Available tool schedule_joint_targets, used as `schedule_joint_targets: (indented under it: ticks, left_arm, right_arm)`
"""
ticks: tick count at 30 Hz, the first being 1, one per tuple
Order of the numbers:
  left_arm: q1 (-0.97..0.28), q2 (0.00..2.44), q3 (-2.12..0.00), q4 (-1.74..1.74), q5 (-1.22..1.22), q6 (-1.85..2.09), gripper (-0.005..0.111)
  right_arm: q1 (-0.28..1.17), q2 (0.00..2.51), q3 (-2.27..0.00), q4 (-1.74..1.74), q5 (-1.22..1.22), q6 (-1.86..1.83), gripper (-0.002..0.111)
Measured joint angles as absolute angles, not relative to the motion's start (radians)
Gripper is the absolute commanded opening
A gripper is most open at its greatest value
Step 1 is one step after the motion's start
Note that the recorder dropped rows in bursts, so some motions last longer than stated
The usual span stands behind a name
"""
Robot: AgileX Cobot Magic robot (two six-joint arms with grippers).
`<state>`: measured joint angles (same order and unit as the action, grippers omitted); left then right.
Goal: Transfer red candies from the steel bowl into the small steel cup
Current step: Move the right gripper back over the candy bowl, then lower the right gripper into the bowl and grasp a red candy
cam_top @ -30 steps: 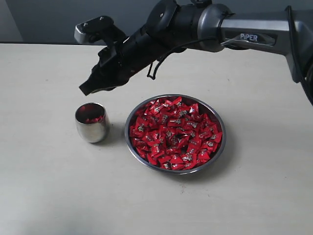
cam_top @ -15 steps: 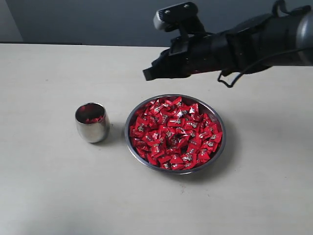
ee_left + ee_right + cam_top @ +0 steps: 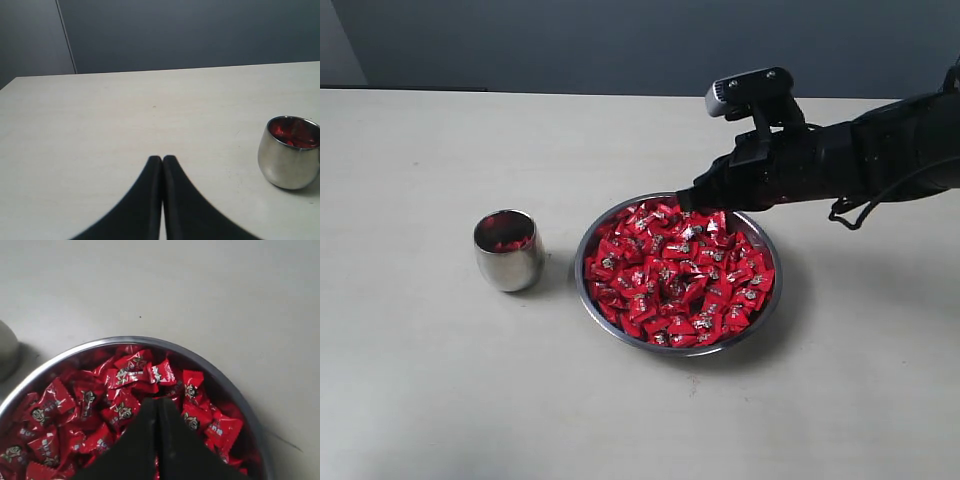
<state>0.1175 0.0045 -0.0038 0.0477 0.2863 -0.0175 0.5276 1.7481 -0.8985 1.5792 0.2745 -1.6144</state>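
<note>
One second ago my right gripper (image 3: 686, 200) hung over the cup (image 3: 507, 252). Now it is mid-counter at the bowl's (image 3: 676, 350) far rim, fingers pressed together and empty, over the candies (image 3: 675, 275). I judge another pick is due. My left gripper (image 3: 162, 161) is also closed, empty.

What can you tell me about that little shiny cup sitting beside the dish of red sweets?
The small steel cup is a handleless tumbler of polished, mirror-like silver metal with a rounded, egg-like body and an open round mouth. It stands upright on the pale table, left of the steel bowl in the exterior view, apart from it. A few red candies lie inside, tinting its inner wall red. Nothing else touches it.
</note>
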Motion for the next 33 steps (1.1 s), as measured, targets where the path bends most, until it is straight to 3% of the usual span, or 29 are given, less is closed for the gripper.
schedule_joint_targets:
  ticks: [17,20,25,33]
  left_arm:
    - [0.118,0.004,-0.004,0.048,0.286,-0.017,0.000]
    - [0.118,0.004,-0.004,0.048,0.286,-0.017,0.000]
    - [0.118,0.004,-0.004,0.048,0.286,-0.017,0.000]
    - [0.118,0.004,-0.004,0.048,0.286,-0.017,0.000]
  right_arm:
    - [0.525,1.789,-0.898,1.298,0.538,-1.259,0.000]
    - [0.525,1.808,-0.898,1.288,0.556,-1.246,0.013]
    - [0.525,1.812,-0.898,1.284,0.563,-1.223,0.050]
    - [0.525,1.822,-0.898,1.282,0.551,-1.147,0.040]
